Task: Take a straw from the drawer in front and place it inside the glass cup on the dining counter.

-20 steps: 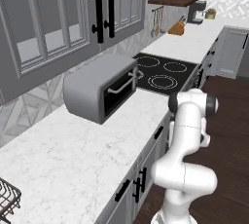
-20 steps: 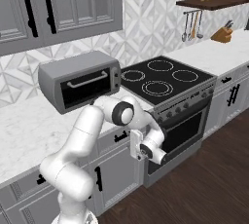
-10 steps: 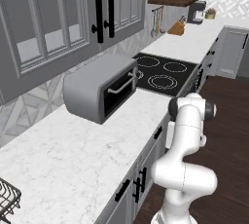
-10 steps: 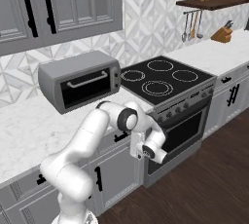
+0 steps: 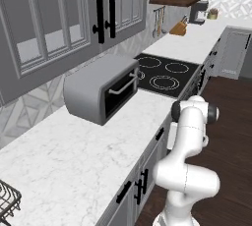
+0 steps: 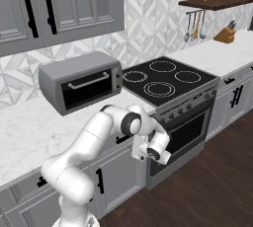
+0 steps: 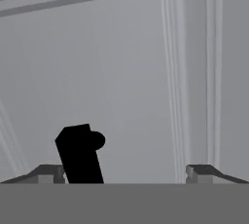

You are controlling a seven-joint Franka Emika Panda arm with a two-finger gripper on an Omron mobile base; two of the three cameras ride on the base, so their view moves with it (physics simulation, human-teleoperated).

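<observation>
The drawer is shut under the white worktop, and its black bar handle (image 5: 160, 133) (image 6: 120, 139) shows beside my forearm. My gripper (image 6: 140, 151) hangs low, close to the grey cabinet front and just left of the oven. In the hand view my gripper (image 7: 126, 174) is open with nothing between its fingertips (image 7: 48, 173). That view faces a grey moulded panel (image 7: 136, 72), and the end of a black handle (image 7: 80, 152) rises near the left fingertip. I cannot tell whether it touches. The straw, the glass cup and the dining counter are out of view.
A grey toaster oven (image 5: 101, 95) (image 6: 81, 80) stands on the worktop (image 5: 74, 161). To its right is the black cooktop (image 6: 165, 75) with the oven door (image 6: 185, 132) below. Dark wood floor (image 6: 207, 186) lies behind the arm. A wire rack (image 5: 7, 203) sits far left.
The elbow has sunk a little and the hand has shifted slightly in front of the cabinet. The jaws have stayed open.
</observation>
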